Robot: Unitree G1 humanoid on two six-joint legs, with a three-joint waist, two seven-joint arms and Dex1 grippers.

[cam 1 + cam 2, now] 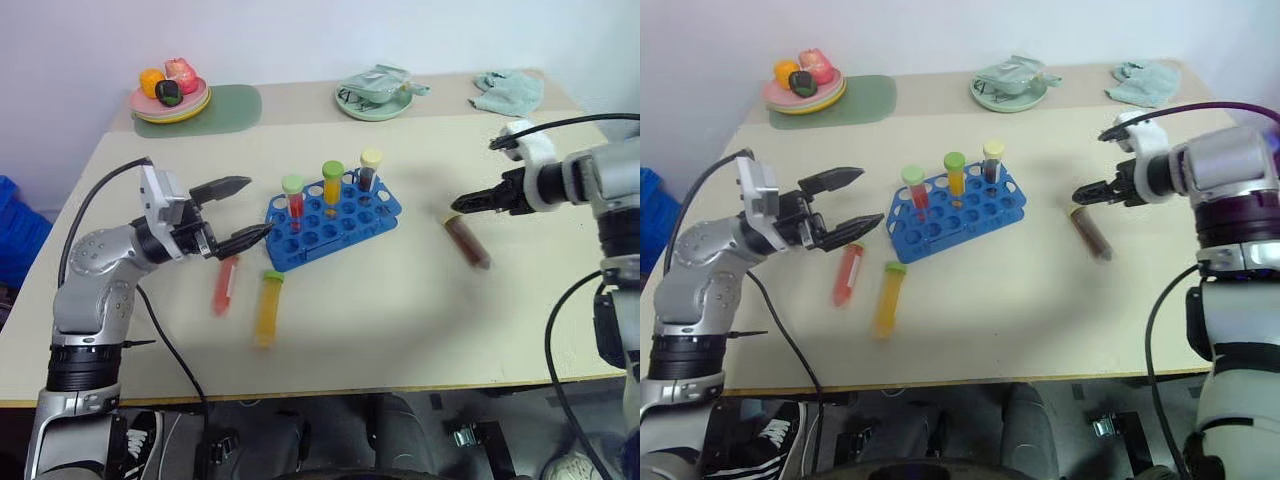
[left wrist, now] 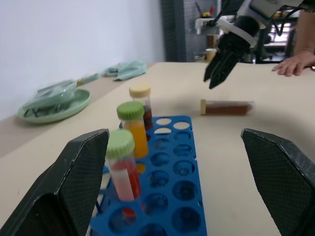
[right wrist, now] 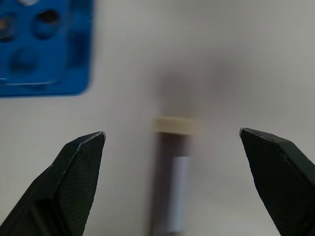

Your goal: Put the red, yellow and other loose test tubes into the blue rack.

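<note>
Your left gripper (image 1: 243, 212) hovers with its fingers spread wide and nothing between them, just beside the near-left corner of the blue rack (image 1: 333, 217), which stands on the counter (image 1: 400, 310) ahead of those fingertips. Three capped tubes stand upright in the rack: a red tube (image 1: 294, 203) with a green cap, an orange tube (image 1: 332, 188) with a green cap and a dark tube (image 1: 369, 170) with a pale yellow cap. Just below your left fingers, two loose tubes lie flat on the counter: a red one (image 1: 226, 285) and a yellow one (image 1: 267, 309) with a green cap, side by side and apart from the rack. Your right gripper (image 1: 462, 203) also has its fingers released and empty; it points down above the capped end of a brown tube (image 1: 467, 242) lying on the counter, well apart from the rack. In the right wrist view that tube's cream cap sits between the two fingertips, not touched by either.
</note>
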